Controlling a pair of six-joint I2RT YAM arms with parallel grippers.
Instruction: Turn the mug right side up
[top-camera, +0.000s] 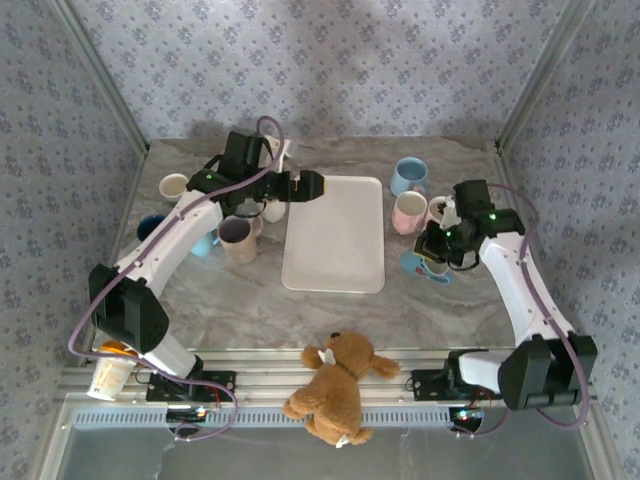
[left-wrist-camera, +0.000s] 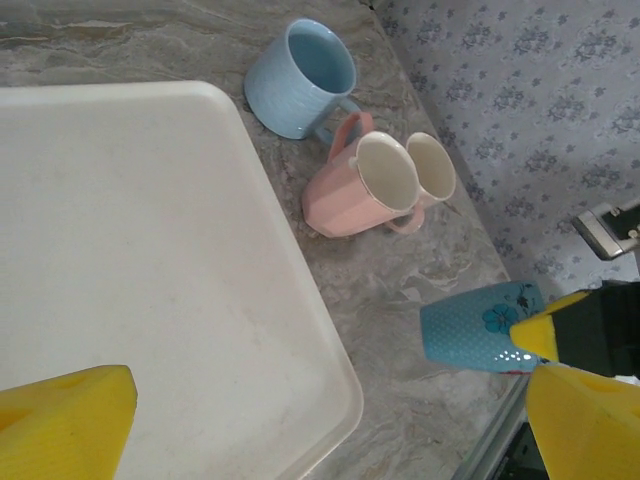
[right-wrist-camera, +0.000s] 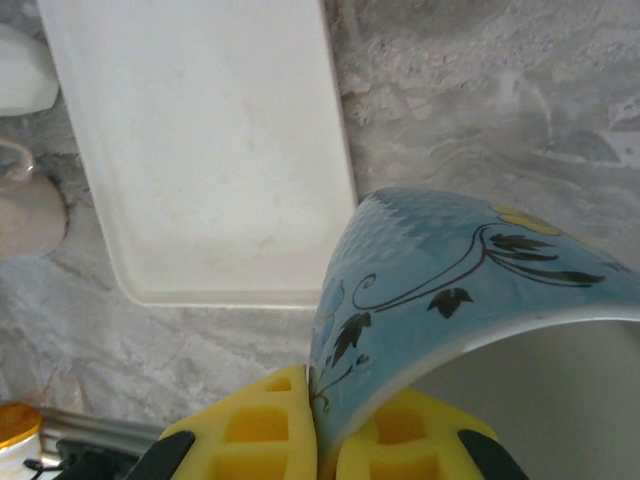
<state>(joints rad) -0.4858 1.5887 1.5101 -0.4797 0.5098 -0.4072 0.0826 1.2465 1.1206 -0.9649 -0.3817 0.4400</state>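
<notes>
Now | right hand (right-wrist-camera: 315, 425) pinches blue mug (right-wrist-camera: 450, 270) rim (tilted) | left hand (top-camera: 312, 187) spread

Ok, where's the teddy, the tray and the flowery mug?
teddy (top-camera: 330, 395), top view, on its tummy.
tray (top-camera: 335, 235), top view, on its bare middle.
flowery mug (right-wrist-camera: 450, 270), right wrist view, on its painted side.
</notes>
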